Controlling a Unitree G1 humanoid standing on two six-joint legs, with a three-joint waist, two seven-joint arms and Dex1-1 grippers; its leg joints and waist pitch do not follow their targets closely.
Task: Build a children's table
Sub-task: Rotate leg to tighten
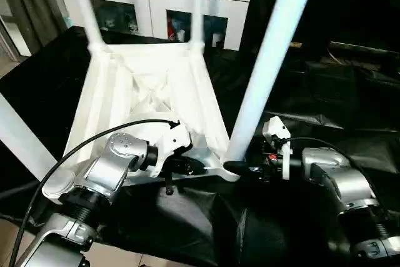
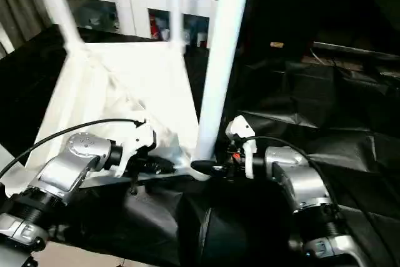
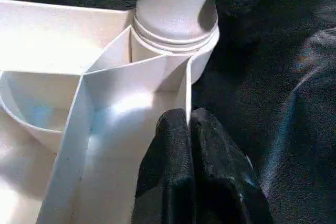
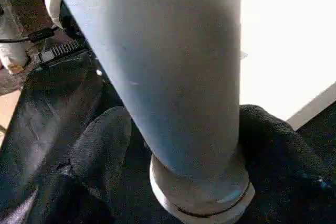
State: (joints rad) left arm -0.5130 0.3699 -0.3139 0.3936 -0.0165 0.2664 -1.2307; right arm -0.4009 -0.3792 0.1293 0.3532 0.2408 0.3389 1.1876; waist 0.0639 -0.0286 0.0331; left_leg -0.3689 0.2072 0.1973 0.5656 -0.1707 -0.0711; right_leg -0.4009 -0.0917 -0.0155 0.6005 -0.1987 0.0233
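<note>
Left gripper [image 1: 182,166] at 7 o'clock, fingers [image 3: 181,150] together, pinching the thin rim wall of the upturned tabletop [image 1: 147,92], probably to brace it against twist. Right gripper [image 2: 220,167] at 5 o'clock, fingers [image 4: 102,140] apart, flanking the base of the near-right leg [image 1: 265,60] just above its corner socket; grip or release, cannot tell. Table lies top-down at centre on the black-draped work table [image 1: 325,98], legs up. Far legs [image 1: 84,4] at 11–12 o'clock look seated. White cabinet [image 1: 187,4] behind.
</note>
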